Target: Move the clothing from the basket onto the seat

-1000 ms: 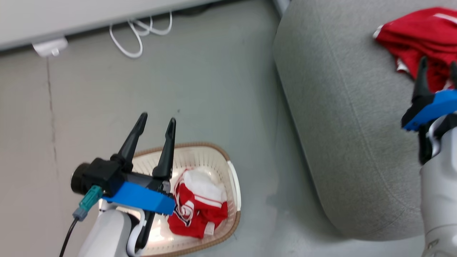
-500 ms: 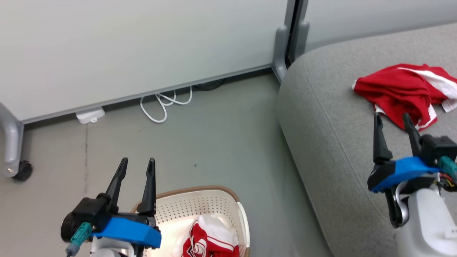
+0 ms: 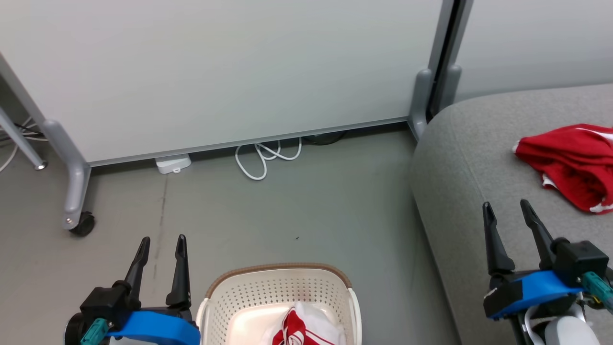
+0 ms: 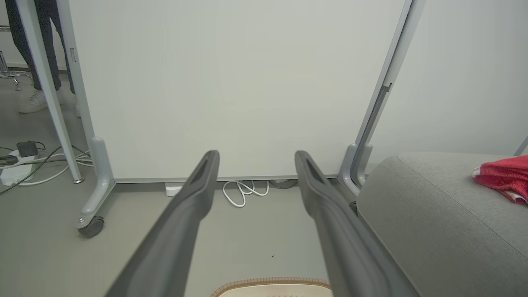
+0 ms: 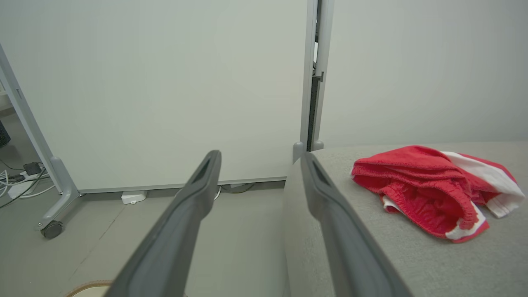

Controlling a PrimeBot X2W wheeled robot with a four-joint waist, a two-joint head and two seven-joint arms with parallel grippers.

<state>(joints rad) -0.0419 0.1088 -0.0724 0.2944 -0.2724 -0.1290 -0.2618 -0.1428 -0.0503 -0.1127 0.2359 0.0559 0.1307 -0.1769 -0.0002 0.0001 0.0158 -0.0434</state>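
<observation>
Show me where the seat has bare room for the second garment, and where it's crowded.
Free: the seat is bare from its rounded left edge to the red garment, including the stretch by the open right gripper. Crowded: the seat's right side, where that garment lies spread. The other garment sits in the basket.

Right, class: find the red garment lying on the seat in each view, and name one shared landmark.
Head view: red garment at the right edge, on the seat.
Left wrist view: red garment at far right edge.
Right wrist view: red garment right of centre.
Shared landmark: grey partition post beside the seat.
</observation>
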